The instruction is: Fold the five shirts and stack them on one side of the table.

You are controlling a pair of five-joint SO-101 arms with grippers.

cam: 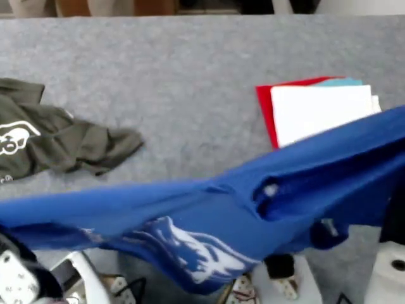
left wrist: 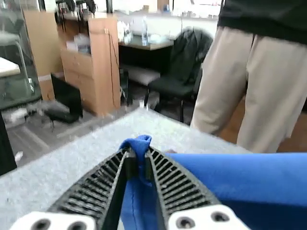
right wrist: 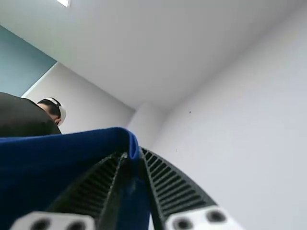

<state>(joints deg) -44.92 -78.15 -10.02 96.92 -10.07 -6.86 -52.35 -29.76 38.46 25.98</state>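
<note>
A blue shirt [cam: 209, 215] with white print hangs stretched in the air across the front of the table, held up at both ends. My left gripper [left wrist: 139, 155] is shut on one blue shirt edge [left wrist: 139, 143], seen from the left wrist. My right gripper [right wrist: 132, 160] is shut on the other blue shirt edge [right wrist: 72, 143] and points up at the ceiling. A crumpled olive shirt [cam: 50, 136] lies at the table's left. A stack of folded shirts [cam: 316, 107], white on top of teal and red, sits at the right.
The grey table [cam: 190, 76] is bare between the olive shirt and the stack. The arms' white bases [cam: 392, 272] stand along the front edge. A person [left wrist: 259, 72] stands beyond the table's far edge.
</note>
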